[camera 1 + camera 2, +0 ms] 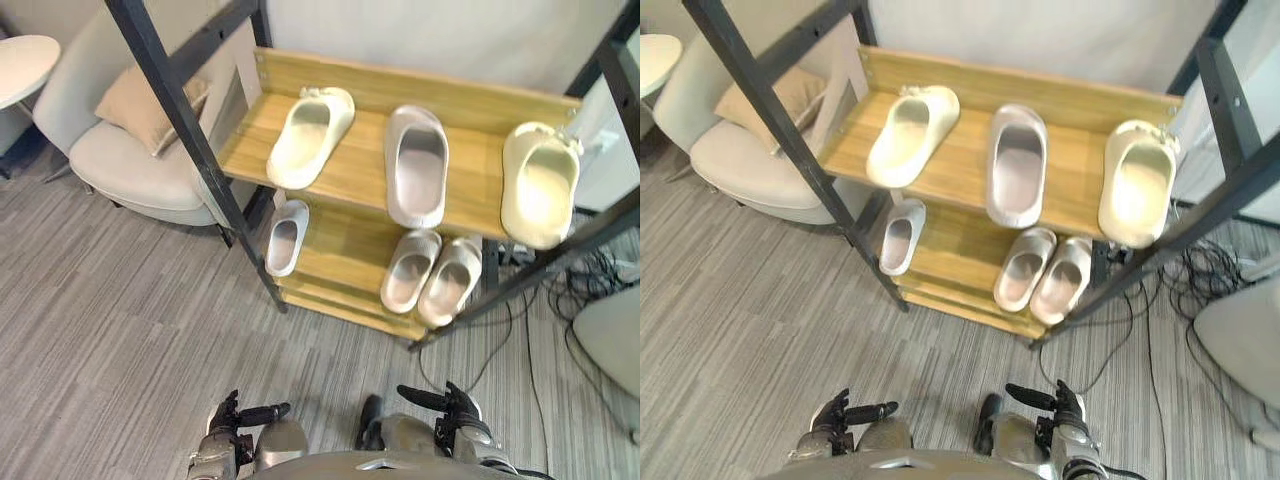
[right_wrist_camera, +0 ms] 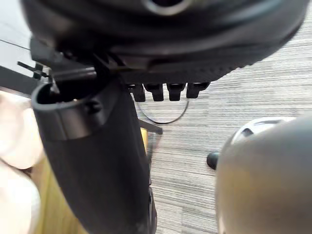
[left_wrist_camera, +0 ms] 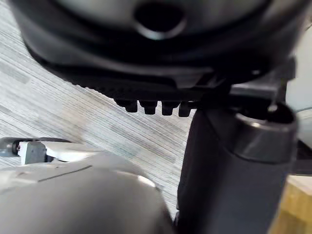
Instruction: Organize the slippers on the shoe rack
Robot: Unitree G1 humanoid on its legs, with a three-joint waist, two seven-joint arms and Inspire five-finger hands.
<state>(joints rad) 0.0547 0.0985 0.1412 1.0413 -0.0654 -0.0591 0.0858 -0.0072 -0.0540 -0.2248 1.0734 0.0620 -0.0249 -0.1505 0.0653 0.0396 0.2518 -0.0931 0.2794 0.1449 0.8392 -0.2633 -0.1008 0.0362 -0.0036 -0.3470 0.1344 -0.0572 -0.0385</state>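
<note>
A wooden shoe rack (image 1: pixel 350 180) in a black frame stands ahead of me. Its upper shelf carries a cream slipper (image 1: pixel 312 135) on the left, a grey slipper (image 1: pixel 418 165) in the middle and a second cream slipper (image 1: pixel 541 183) at the right end, overhanging the front edge. On the lower shelf lie a small grey slipper (image 1: pixel 287 236) at the left and a grey pair (image 1: pixel 411 270) (image 1: pixel 451 280) side by side at the right. My left hand (image 1: pixel 232 420) and right hand (image 1: pixel 455 410) hang low, well short of the rack, both open and holding nothing.
To the left of the rack sits a pale armchair (image 1: pixel 120 165) with a beige cushion (image 1: pixel 150 105); a white round table (image 1: pixel 20 65) stands further left. Black cables (image 1: pixel 585 285) sprawl on the floor at the right by a white object (image 1: pixel 612 340). Grey carpet lies between me and the rack.
</note>
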